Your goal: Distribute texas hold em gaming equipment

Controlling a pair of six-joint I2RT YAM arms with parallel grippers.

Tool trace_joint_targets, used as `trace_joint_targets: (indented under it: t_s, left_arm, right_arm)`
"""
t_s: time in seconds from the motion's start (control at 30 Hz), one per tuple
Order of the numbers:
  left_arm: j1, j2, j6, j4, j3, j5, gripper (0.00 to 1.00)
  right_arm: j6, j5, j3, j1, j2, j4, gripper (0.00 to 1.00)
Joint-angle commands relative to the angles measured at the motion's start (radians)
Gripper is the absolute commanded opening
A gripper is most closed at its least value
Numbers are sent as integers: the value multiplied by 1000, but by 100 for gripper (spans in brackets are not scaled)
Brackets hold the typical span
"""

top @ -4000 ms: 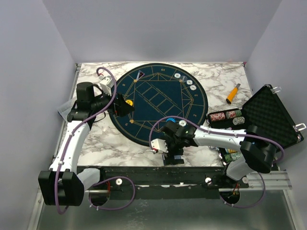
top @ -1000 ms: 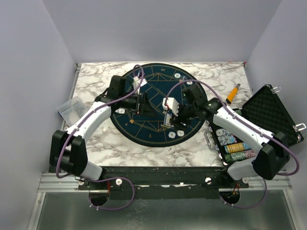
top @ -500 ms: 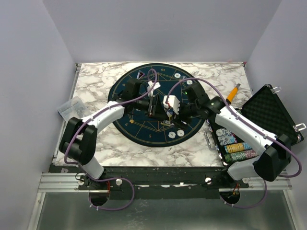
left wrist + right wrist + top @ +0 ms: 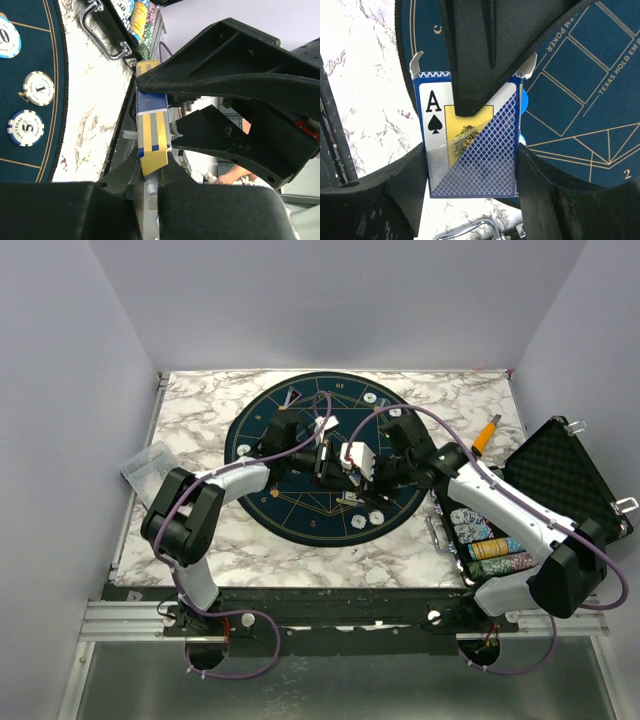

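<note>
A blue card box (image 4: 470, 150) showing an ace of spades hangs above the round dark mat (image 4: 290, 510). My right gripper (image 4: 470, 172) is shut on its two sides. From the other end my left gripper (image 4: 152, 167) is shut on the box's yellow-and-blue end (image 4: 152, 140); in the right wrist view its black fingers (image 4: 480, 60) cover the box's top. Both grippers meet over the mat's middle (image 4: 340, 468). Whitish poker chips (image 4: 38, 88) lie on the mat below, and others (image 4: 366, 520) near its right edge.
The open black case (image 4: 565, 480) stands at the right with rows of chips (image 4: 490, 545) and a metal handle (image 4: 105, 30). An orange-handled tool (image 4: 486, 433) lies at the back right. A clear plastic bag (image 4: 145, 462) sits at the left table edge.
My left arm has reached right across the mat to the box held by the right gripper, and its jaws have closed on the box's end. The right gripper has moved too, lifting the box from the mat's front edge to over the mat.
</note>
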Motion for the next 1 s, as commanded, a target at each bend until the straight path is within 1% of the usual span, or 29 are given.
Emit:
trace_joint_targets:
  t_s: [0.0,0.07,0.1,0.13,0.17,0.2,0.23,0.3,0.33,0.37,0.47,0.5,0.6,0.7,0.83,0.97]
  left_arm:
    - [-3,57,-149,247,-40,57,0]
    - [10,74,-207,332,-54,72,0]
    - [17,82,-245,392,-63,78,0]
    - [25,90,-284,459,-76,85,0]
    - [30,105,-352,562,-89,90,0]
    - [36,123,-427,676,-106,93,0]
    - [44,144,-530,812,-116,94,0]
    - [61,192,-723,1086,-134,92,0]
    - [67,209,-788,1164,-133,94,0]
    - [74,215,-810,1198,-129,96,0]
    - [81,188,-797,1187,-127,90,0]
    - [80,183,-796,1186,-128,86,0]
    - [80,177,-800,1167,-138,47,0]
    - [80,162,-797,1152,-171,13,0]
    - [68,92,-675,1015,-228,-40,0]
    - [64,3,-616,994,-283,-68,0]
  right_arm:
    - [-20,-74,18,3,19,-29,35]
    - [-28,-84,45,1,45,-83,58]
    - [-46,-93,68,-5,59,-125,65]
    - [-49,-117,88,-15,74,-152,83]
    - [-42,-144,110,-30,81,-173,98]
    - [-29,-168,128,-40,82,-177,100]
    - [11,-179,133,-53,75,-157,100]
    - [104,-196,136,-85,46,-86,100]
    - [166,-207,132,-112,35,-43,100]
    - [220,-223,130,-142,24,-9,100]
    - [376,-365,141,-258,27,41,100]
    - [419,-389,137,-283,30,56,100]
    - [583,-395,71,-314,9,154,100]
    - [755,-418,-38,-325,-52,272,100]
    - [890,-508,-152,-384,-107,393,100]
    - [975,-562,-191,-445,-124,454,100]
